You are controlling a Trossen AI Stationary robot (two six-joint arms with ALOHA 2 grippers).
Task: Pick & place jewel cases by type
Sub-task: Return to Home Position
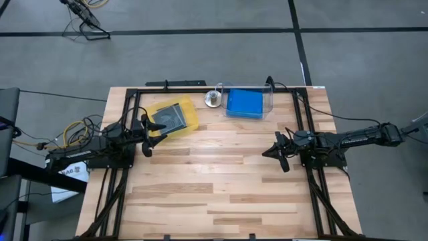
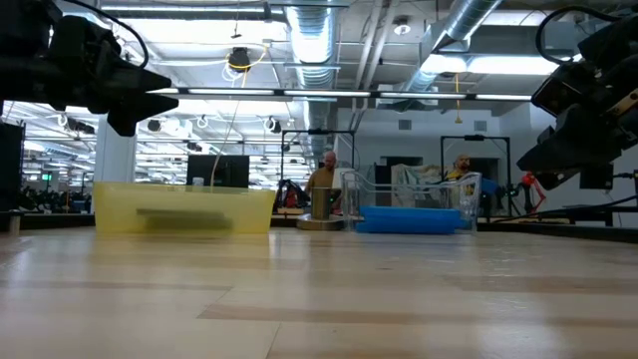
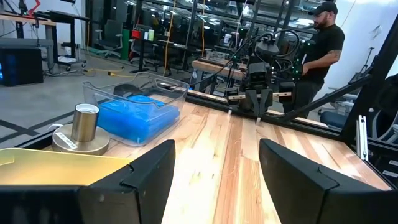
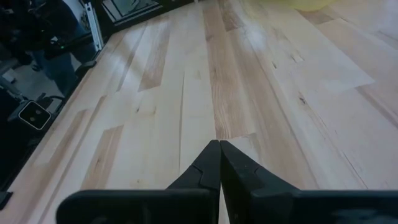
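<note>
High view: blue cases (image 1: pixel 243 103) in tub (image 1: pixel 270 100), grey case (image 1: pixel 171 117) in tray (image 1: pixel 191 121) — sorted; left gripper (image 1: pixel 150 136) gapes, right gripper (image 1: pixel 267 152) pinched empty — apparently parked

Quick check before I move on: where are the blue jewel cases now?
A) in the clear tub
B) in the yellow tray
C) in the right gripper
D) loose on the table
A: the high view shows the blue jewel cases lying inside the clear tub.

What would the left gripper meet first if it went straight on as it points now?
Probably nothing close: the left gripper faces bare table, with the right gripper first in line opposite; depth unclear.
</note>
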